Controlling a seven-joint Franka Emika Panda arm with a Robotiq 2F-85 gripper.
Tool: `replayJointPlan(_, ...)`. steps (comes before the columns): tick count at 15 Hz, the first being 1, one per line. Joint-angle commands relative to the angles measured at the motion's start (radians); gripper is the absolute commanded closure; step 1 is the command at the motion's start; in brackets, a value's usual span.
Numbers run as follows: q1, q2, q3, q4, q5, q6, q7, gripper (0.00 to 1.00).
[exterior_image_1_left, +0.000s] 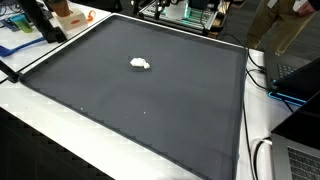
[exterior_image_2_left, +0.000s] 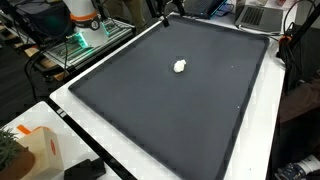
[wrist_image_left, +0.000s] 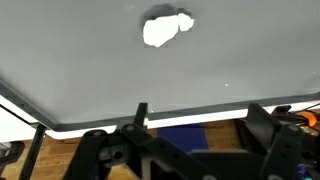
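The work surface is one large mat (exterior_image_1_left: 150, 120), dark grey, flat and matte. It has a nearly square shape and a thin darker hem around its border. It lies on a white table (exterior_image_2_left: 120, 165) with a smooth, hard top. On the mat there is exactly one small object, a white lump (exterior_image_1_left: 140, 64). Its outline is irregular and crumpled, with soft-looking folds and no straight edge. It may be paper or cloth, but the pictures are too small to tell which. In both exterior views the lump sits alone on the far half of the mat, away from every border, and nothing touches it (exterior_image_2_left: 180, 66). In the wrist view it appears near the top edge (wrist_image_left: 166, 28), bright against the grey, with a small notch on its upper side. The gripper (wrist_image_left: 190, 140) shows most clearly in the wrist view, as dark, hard shapes along the bottom. Its two fingers (wrist_image_left: 100, 150) stand far from each other, so the claw is open and holds nothing, and it is well apart from the lump. Beside the mat I count one orange and white box (exterior_image_2_left: 42, 150) at a table corner and several black cables (exterior_image_1_left: 262, 150) that curve over the white top.
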Motion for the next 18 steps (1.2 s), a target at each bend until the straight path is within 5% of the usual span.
replayJointPlan(1, -0.127, 0.113, 0.043, 0.000, -0.085, 0.151, -0.024, 0.00)
replayJointPlan(7, -0.199, 0.238, 0.096, 0.013, -0.040, 0.238, -0.164, 0.00)
replayJointPlan(8, 0.006, 0.246, -0.090, 0.013, 0.022, 0.231, -0.230, 0.00)
replayJointPlan(11, 0.100, 0.287, -0.175, 0.036, 0.083, 0.214, -0.267, 0.00)
replayJointPlan(12, 0.028, 0.251, -0.109, 0.018, 0.037, 0.215, -0.228, 0.00)
replayJointPlan(18, 0.051, 0.246, -0.120, 0.028, 0.091, 0.177, -0.241, 0.00)
